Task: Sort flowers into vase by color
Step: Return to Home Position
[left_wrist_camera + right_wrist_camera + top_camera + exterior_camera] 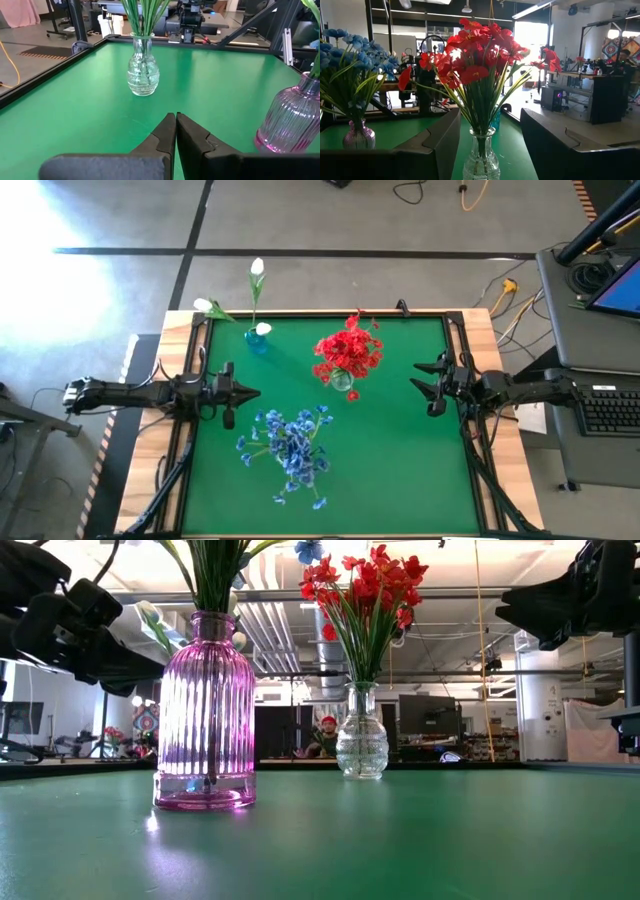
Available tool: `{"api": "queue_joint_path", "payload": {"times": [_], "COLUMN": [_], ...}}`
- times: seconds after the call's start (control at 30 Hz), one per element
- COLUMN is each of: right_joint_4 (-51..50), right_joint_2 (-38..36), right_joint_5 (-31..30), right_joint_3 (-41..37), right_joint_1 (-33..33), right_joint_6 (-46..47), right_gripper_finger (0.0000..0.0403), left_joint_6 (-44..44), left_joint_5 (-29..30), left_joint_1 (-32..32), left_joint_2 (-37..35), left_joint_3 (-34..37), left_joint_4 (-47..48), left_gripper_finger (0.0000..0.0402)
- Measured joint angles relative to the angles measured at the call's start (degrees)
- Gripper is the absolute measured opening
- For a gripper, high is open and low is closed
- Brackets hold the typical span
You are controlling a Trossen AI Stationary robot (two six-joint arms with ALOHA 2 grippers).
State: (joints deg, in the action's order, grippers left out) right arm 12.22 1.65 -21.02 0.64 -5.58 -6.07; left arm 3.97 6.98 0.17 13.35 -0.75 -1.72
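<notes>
Red flowers (347, 352) stand in a pebbled clear glass vase (361, 745) toward the far middle of the green-matted table (400, 470). Blue flowers (290, 445) fill a ribbed violet glass vase (205, 720) nearer the front, and white flowers (258, 268) lean from a small blue vase (256, 340) at the far edge. The left gripper (248, 392), fingers pressed together, hovers at the left rim near the blue sprays, while the right gripper (422, 385), partly open, hangs at the right rim facing the red bunch across open mat.

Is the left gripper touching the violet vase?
Apart. The left wrist view shows bare green table between the shut left gripper and the violet vase. The right gripper is open, opposite.
</notes>
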Motion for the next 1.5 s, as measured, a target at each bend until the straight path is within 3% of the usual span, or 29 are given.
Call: {"api": "queue_joint_path", "payload": {"times": [1.5], "right_joint_4": [0.0], "right_joint_2": [0.0], "right_joint_5": [0.0], "right_joint_3": [0.0], "right_joint_1": [0.0], "right_joint_6": [0.0], "right_gripper_finger": [0.0199], "left_joint_6": [0.0], "left_joint_5": [0.0], "left_joint_1": [0.0], "left_joint_2": [1.0], "left_joint_3": [0.0], "left_joint_4": [0.0], "left_gripper_finger": [0.0]}}
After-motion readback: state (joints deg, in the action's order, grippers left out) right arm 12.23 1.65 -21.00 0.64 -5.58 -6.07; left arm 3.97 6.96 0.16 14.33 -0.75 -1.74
